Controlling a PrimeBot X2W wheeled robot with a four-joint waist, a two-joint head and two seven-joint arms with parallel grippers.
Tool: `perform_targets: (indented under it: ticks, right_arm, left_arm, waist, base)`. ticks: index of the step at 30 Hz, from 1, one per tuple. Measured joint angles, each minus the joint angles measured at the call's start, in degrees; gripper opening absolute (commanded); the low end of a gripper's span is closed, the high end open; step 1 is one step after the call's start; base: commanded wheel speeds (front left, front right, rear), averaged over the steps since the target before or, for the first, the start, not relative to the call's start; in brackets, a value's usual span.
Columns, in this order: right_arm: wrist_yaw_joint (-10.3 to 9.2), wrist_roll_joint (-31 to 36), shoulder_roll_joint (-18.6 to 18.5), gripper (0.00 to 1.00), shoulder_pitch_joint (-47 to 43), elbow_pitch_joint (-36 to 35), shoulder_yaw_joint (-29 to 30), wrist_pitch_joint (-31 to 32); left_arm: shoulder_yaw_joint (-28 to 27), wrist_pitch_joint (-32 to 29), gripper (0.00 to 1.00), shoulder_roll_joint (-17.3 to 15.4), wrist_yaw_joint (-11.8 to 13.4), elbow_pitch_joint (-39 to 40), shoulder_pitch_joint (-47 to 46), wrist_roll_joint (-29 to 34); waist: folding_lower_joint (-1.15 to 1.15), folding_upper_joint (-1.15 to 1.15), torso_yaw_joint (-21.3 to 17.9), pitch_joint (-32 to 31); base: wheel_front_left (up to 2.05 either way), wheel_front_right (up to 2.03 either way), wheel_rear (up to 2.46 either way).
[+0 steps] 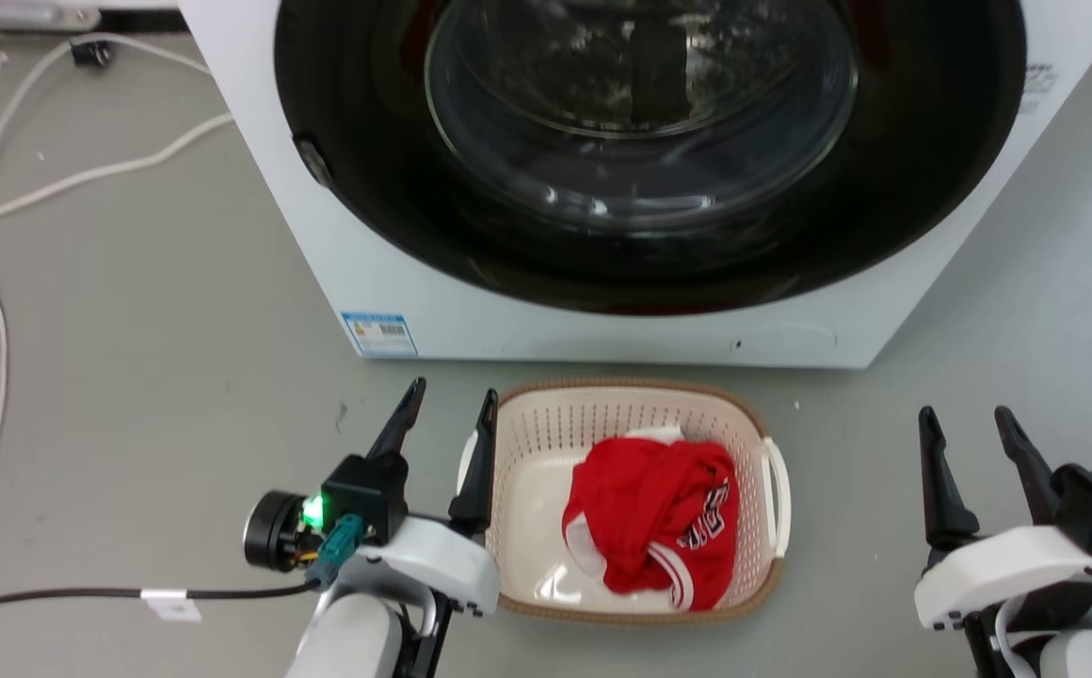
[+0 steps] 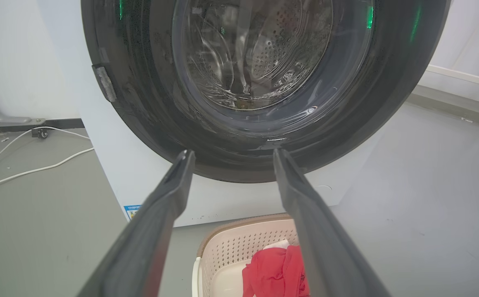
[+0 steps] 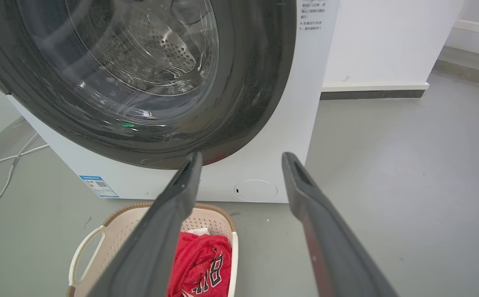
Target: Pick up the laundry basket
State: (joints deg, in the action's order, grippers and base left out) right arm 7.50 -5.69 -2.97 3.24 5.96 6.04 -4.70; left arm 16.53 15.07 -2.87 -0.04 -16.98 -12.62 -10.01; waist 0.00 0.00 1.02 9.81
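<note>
Head view puts the laundry basket (image 1: 621,387) on the floor (image 1: 132,395) just before the washer (image 1: 602,334); your left gripper (image 1: 453,391) hangs beside it, right gripper (image 1: 966,412) well apart, both spread. Approach step, likely: next close each on a side handle (image 1: 778,496).

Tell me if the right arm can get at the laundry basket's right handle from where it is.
Probably yes. The open right tool sits apart from the right handle of the laundry basket, with just grey floor between.
</note>
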Motion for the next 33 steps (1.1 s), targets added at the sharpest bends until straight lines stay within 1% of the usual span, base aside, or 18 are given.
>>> perform_targets:
  ticks: [5,9,16,17,22,27,33]
  right_arm:
    - [0.0,-0.66,0.0,1.0,4.21,3.55,-0.27,-0.31]
    - [0.0,-1.94,-0.71,1.0,8.64,8.25,-2.47,-0.24]
    - [0.0,-5.23,-3.33,1.0,17.84,19.22,-6.53,0.66]
    - [0.0,-6.32,-3.81,1.0,20.23,22.51,-7.73,0.78]
    - [0.0,-8.76,-4.41,1.0,26.18,30.89,-10.85,1.21]
    - [0.0,-11.11,-4.25,1.0,31.45,38.98,-14.35,0.74]
    - [0.0,-14.49,-3.57,1.0,37.49,47.49,-18.24,0.44]
  left_arm:
    - [-0.38,0.0,1.0,0.01,0.11,-2.23,-4.29,-0.34]
    - [-1.13,0.01,1.0,0.0,-0.48,-6.23,-8.57,-0.43]
    - [-2.48,-0.27,1.0,-0.74,-3.12,-17.51,-17.01,-2.42]
    - [-2.66,-0.96,1.0,-1.02,-3.93,-20.98,-19.63,-3.02]
    - [-2.88,-3.19,1.0,-1.91,-5.47,-28.42,-25.18,-4.72]
    - [-2.96,-5.46,1.0,-3.23,-6.31,-34.62,-29.04,-6.15]
    - [-2.55,-8.22,1.0,-4.57,-6.87,-39.92,-32.81,-7.4]
  waist:
    - [0.0,0.0,-0.47,6.12]
    - [0.01,0.0,-0.91,11.24]
    - [0.01,0.0,-2.12,19.3]
    - [0.01,0.0,-2.46,21.28]
    - [0.01,0.0,-3.2,25.7]
    - [0.01,0.0,-3.96,29.33]
    - [0.0,0.0,-4.92,32.83]
  base:
    - [0.0,0.0,0.0]
    - [0.0,0.0,0.0]
    - [0.0,0.0,0.0]
    - [0.0,0.0,0.0]
    - [0.0,0.0,0.0]
    - [0.0,0.0,0.0]
    - [0.0,0.0,0.0]
